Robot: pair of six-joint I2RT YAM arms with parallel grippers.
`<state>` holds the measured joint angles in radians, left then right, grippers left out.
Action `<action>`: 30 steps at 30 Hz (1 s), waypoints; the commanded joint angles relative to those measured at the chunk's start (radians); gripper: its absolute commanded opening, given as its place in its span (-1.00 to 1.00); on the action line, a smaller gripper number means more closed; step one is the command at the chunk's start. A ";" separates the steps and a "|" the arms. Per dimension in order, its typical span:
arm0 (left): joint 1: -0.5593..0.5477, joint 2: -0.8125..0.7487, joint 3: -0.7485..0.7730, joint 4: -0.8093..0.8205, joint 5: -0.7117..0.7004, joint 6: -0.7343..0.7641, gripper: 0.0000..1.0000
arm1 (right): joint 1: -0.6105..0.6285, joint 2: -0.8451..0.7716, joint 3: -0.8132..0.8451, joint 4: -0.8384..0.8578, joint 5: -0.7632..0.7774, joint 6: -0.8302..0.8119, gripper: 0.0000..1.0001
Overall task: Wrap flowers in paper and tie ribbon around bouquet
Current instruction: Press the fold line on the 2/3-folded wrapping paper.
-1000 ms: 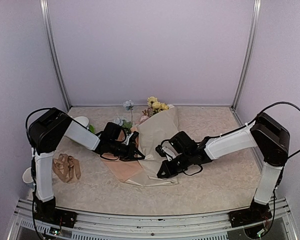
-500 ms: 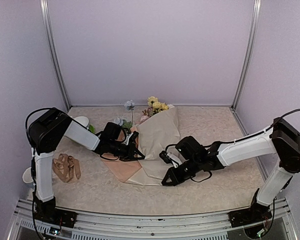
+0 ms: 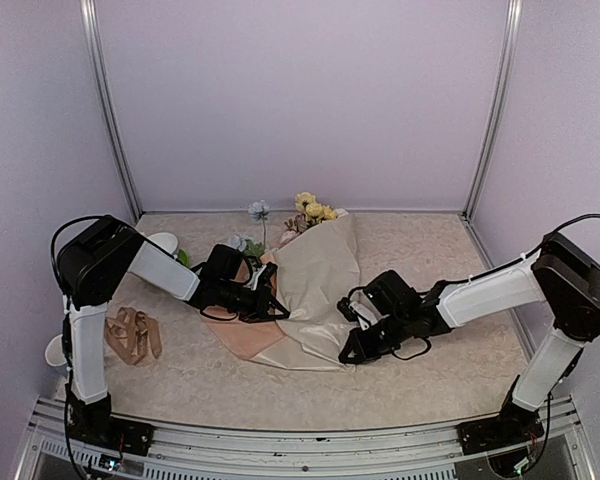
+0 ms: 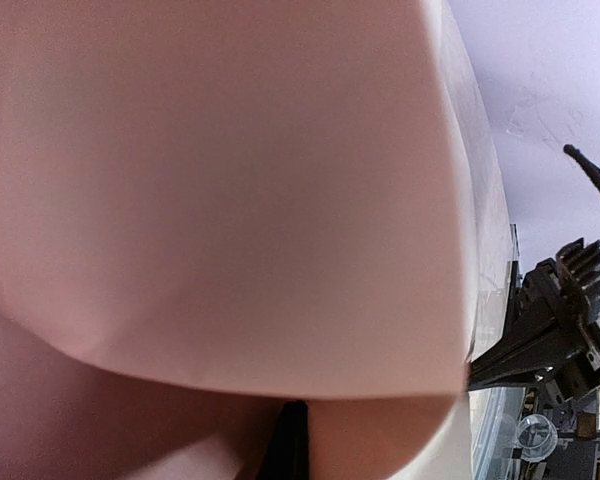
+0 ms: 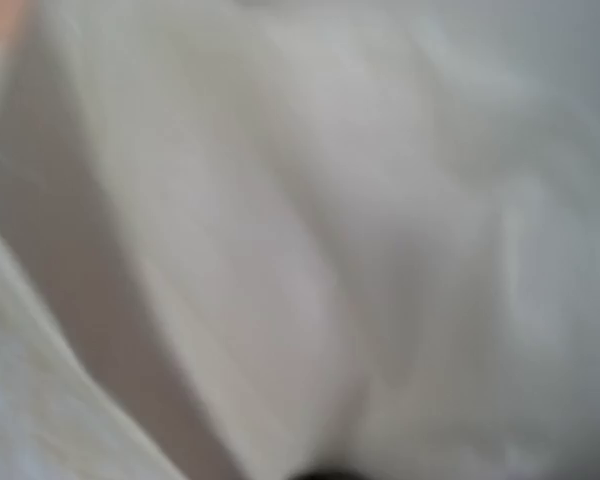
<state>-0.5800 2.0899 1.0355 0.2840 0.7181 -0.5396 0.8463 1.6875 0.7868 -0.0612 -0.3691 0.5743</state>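
Observation:
The paper (image 3: pixel 315 285) lies mid-table, its beige flap folded over the flowers (image 3: pixel 310 211), whose yellow and pale blue blooms poke out at the far end. A peach part of the sheet shows at the lower left. My left gripper (image 3: pixel 273 308) is shut on the paper's left edge; the left wrist view is mostly filled with paper (image 4: pixel 230 190), with a dark sliver of finger (image 4: pixel 295 445) showing. My right gripper (image 3: pixel 346 354) is shut on the paper's lower right edge, and its wrist view shows only blurred pale paper (image 5: pixel 310 230). The ribbon (image 3: pixel 132 335) lies bunched at the left.
A white object (image 3: pixel 163 243) sits behind the left arm and another (image 3: pixel 52 351) by the left arm's base. Purple walls with metal posts enclose the marbled table (image 3: pixel 430 250). The right arm's gripper shows in the left wrist view (image 4: pixel 555 335).
My right gripper has moved to the right along the paper's near edge, the beige flap staying about as wide. The left arm has stayed put.

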 commanded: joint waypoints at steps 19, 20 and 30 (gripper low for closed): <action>0.008 -0.016 -0.035 -0.033 -0.054 -0.009 -1.00 | 0.038 0.118 0.309 -0.137 0.022 -0.081 -1.00; 0.007 -0.016 -0.035 -0.033 -0.054 -0.008 -1.00 | 0.041 0.153 0.331 -0.135 0.014 -0.086 -1.00; 0.021 -0.096 -0.053 -0.068 -0.128 0.000 -0.55 | 0.083 0.344 0.370 -0.156 -0.054 -0.048 -1.00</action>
<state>-0.5797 2.0670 1.0195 0.2882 0.6926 -0.5507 0.9073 1.9972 1.1725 -0.1623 -0.4267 0.5106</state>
